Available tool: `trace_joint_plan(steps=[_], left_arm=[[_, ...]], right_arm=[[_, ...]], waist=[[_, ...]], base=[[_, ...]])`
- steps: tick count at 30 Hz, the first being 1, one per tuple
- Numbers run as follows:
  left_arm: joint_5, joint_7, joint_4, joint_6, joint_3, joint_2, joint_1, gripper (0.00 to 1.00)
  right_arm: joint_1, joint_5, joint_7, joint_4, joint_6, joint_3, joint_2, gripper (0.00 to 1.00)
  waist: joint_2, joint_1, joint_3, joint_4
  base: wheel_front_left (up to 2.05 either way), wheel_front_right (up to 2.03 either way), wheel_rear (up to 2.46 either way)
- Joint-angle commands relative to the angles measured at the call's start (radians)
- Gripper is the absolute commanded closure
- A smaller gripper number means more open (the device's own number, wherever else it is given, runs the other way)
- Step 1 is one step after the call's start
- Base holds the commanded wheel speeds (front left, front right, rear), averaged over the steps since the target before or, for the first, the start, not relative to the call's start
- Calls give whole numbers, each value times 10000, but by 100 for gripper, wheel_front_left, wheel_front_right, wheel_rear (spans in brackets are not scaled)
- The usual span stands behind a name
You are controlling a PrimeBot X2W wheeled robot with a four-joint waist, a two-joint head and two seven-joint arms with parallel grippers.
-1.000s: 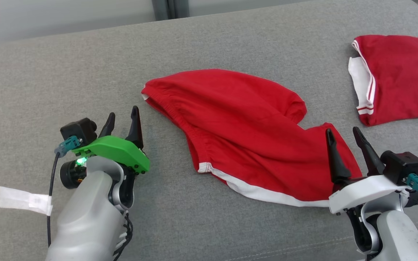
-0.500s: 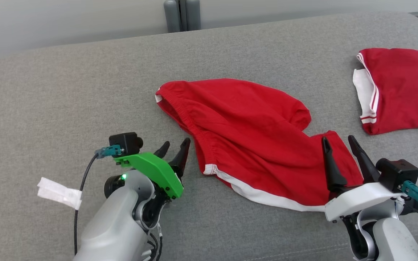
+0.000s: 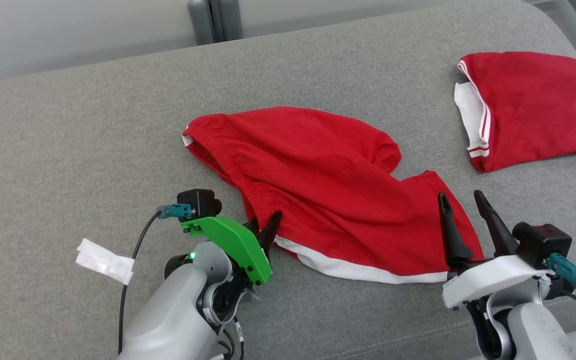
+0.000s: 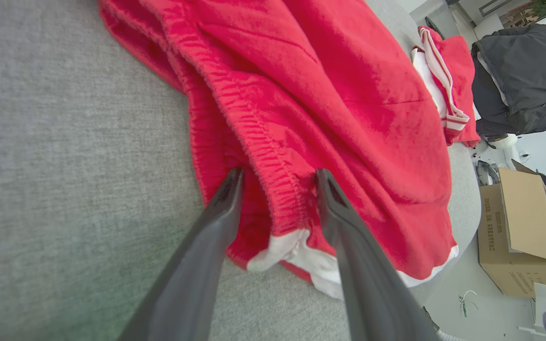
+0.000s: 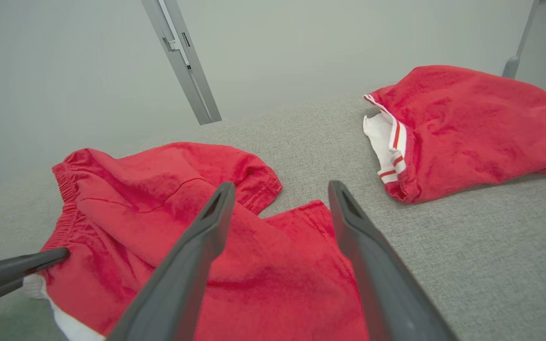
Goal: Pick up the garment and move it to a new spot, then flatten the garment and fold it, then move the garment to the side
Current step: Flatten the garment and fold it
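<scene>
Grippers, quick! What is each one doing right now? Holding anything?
Left gripper: jaws open, around the waistband of the red shorts, not clamped yet.
Right gripper: jaws open, holding nothing.

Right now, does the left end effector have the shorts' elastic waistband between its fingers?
Yes, the left end effector straddles the elastic waistband of the red shorts, fingers apart.

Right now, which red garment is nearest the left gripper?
The spread-out red shorts: the left gripper straddles their waistband. The folded red garment lies apart.
</scene>
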Motion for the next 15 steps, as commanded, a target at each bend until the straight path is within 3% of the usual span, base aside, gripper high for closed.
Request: trace_joint_plan(steps=[1, 15], left_arm=[[35, -40, 48, 86, -17, 48, 130, 100], [16, -1277, 204, 355, 799, 721, 70, 100]], right_arm=[[-71, -3, -48, 35, 1, 24, 0, 0], [5, -77, 59, -26, 1, -52, -144, 0]], waist=[[0, 0, 2, -17], [0, 0, -256, 822]], base=[[0, 0, 0], [0, 0, 0]])
